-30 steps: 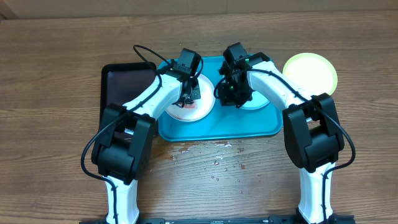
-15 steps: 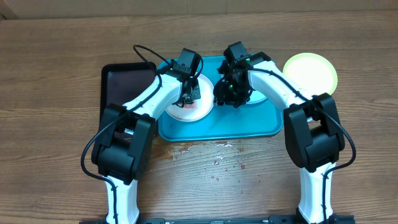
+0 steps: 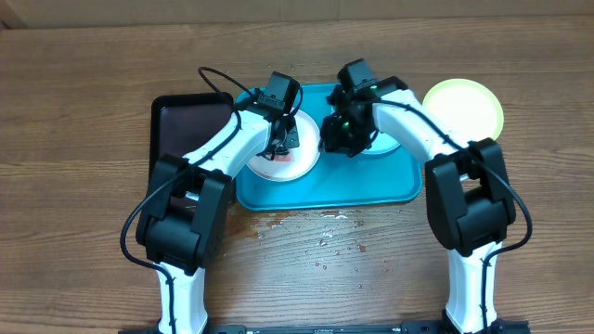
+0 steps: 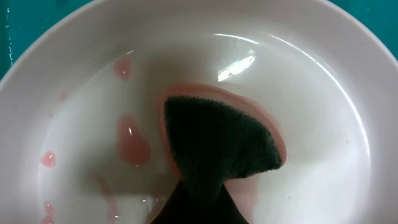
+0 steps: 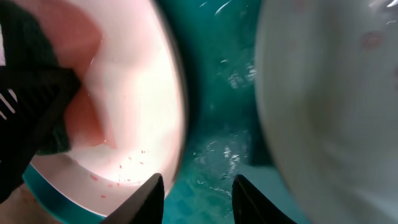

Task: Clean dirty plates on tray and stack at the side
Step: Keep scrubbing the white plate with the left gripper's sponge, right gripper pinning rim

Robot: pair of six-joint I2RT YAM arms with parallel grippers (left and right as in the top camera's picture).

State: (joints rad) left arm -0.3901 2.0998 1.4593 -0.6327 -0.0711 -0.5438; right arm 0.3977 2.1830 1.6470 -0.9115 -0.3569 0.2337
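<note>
Tray (image 3: 325,188) with white plate (image 4: 323,112), sponge (image 4: 217,149) inside

Turquoise tray (image 3: 325,190) lies centre. White plate (image 3: 302,156), wet and pink-smeared, sits flat on its left; mint plate (image 3: 386,147) on its right. Yellow-green plate (image 3: 463,107) lies off-tray, far right.
</note>
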